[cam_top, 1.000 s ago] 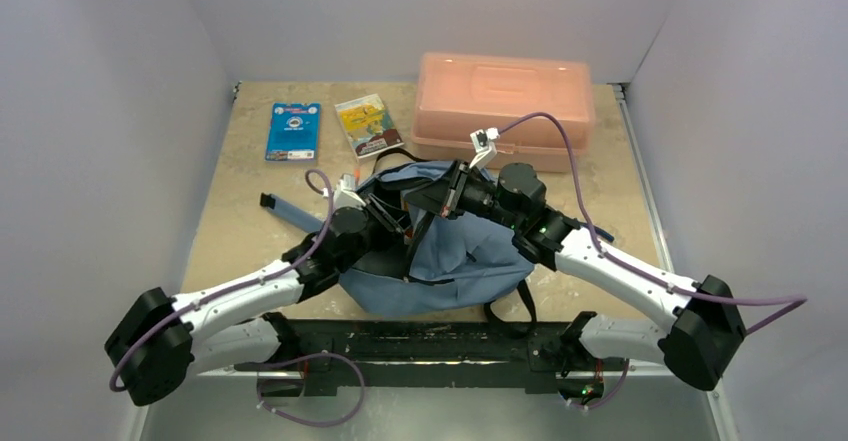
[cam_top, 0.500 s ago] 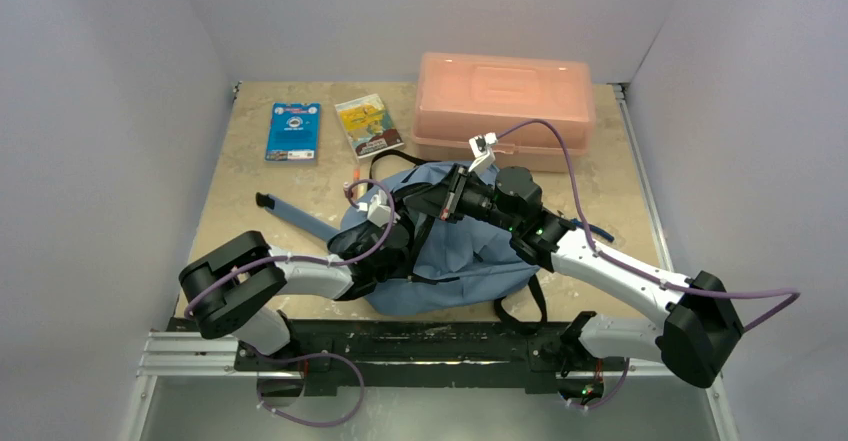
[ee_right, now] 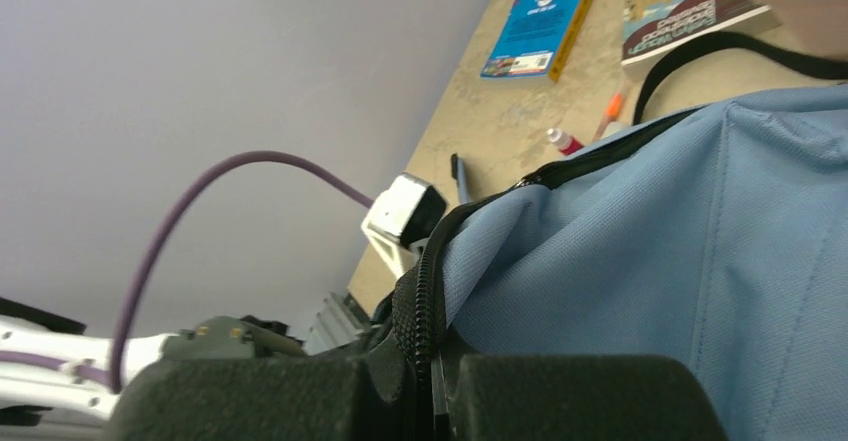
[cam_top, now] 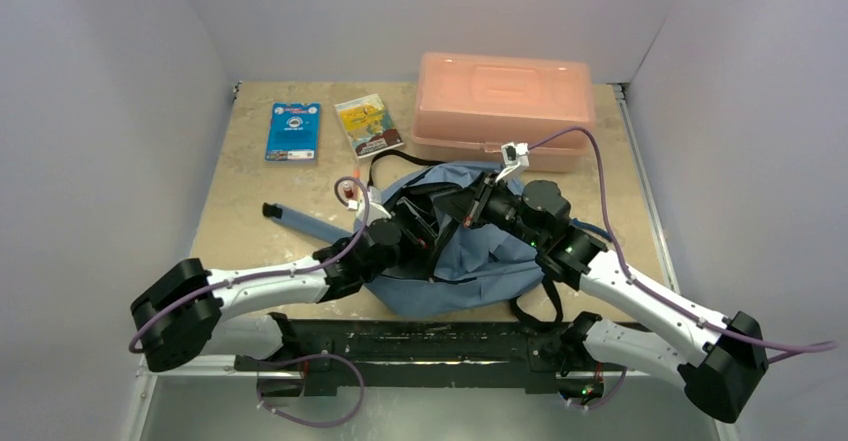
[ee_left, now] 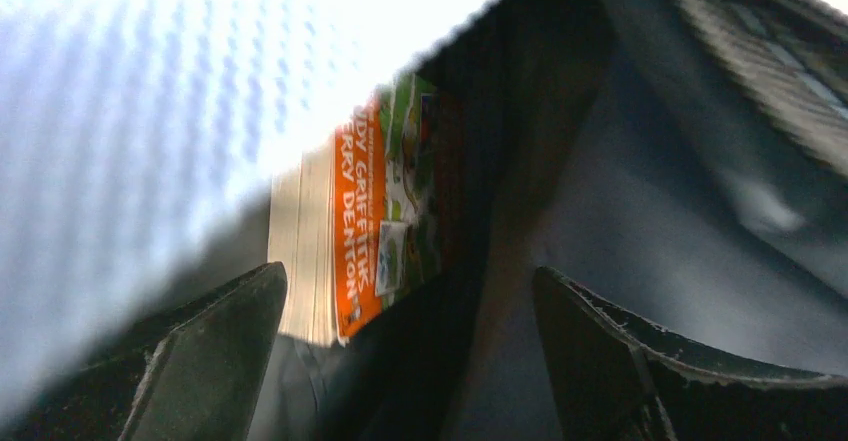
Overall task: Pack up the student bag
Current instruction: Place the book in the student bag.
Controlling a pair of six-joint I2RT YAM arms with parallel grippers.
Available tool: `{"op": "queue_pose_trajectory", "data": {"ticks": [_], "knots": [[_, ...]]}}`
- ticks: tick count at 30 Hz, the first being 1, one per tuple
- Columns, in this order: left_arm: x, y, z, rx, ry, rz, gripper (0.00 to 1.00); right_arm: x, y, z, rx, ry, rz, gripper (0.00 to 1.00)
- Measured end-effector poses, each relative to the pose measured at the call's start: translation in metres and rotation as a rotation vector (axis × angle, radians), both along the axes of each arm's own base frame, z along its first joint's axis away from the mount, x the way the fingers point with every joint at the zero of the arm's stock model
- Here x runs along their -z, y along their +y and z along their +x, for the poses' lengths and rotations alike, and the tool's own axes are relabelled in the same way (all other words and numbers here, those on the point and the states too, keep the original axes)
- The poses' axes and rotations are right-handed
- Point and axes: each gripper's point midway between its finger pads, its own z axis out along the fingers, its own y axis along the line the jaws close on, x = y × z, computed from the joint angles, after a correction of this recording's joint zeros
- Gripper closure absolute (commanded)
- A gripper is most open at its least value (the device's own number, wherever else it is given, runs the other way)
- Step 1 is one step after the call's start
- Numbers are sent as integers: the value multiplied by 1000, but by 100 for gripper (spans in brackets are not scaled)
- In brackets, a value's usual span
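1. The table point(cam_top: 240, 176) is a beige surface enclosed by white walls; in the top view 12 o'clock is the far wall.
2. The student bag point(cam_top: 470, 256), made of blue-grey fabric, lies at the table centre toward 6 o'clock, directly in front of both arm bases. Its opening faces 9 o'clock. One wide blue shoulder strap point(cam_top: 305, 220) extends toward 9 o'clock, and a thin black strap point(cam_top: 530, 306) loops out at 5 o'clock.
3. The salmon-pink box point(cam_top: 503, 96) stands at 1 o'clock against the far wall with its lid on, just beyond the bag.
4. The right hand point(cam_top: 470, 206) is at the bag's 12 o'clock rim. In the wrist view the right hand point(ee_right: 435, 371) is closed, with the dark zipper edge pinched between its fingers and the fabric lifted.
5. The left hand point(cam_top: 415, 223) reaches into the opening from 8 o'clock. In the wrist view the left hand point(ee_left: 408, 281) has its fingers spread wide and grips nothing.
6. An orange-spined book point(ee_left: 370, 226) stands inside the bag, ahead of the left hand's fingers and apart from them.
7. A blue book point(cam_top: 293, 131) and a yellow book point(cam_top: 368, 125) lie flat at 11 o'clock, side by side.
8. A red-capped tube point(ee_right: 563, 141) and an orange marker point(ee_right: 613, 108) lie on the table near the bag's far rim.
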Motion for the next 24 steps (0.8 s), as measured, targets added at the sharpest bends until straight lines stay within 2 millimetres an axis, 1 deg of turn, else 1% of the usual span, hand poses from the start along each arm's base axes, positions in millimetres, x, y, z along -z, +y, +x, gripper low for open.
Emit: {"op": "queue_pose_trajectory", "data": {"ticks": [4, 10, 13, 17, 19, 22, 24], "knots": [[-14, 6, -10, 41, 1, 41, 6, 5, -9, 4, 39, -31, -54, 100], [-36, 28, -30, 114, -33, 122, 7, 9, -16, 7, 63, -68, -107, 100], [-47, 45, -41, 159, -92, 171, 7, 9, -17, 8, 63, -81, -118, 100], [-62, 63, -55, 260, -218, 258, 6, 10, -16, 8, 61, -90, -127, 100], [-66, 72, -61, 308, -266, 317, 1, 12, -16, 9, 59, -90, -131, 100], [-74, 80, -63, 347, -305, 381, 2, 16, -15, 9, 54, -88, -139, 100], [-77, 79, -59, 355, -305, 397, 5, 23, -15, 8, 46, -82, -154, 100]]}}
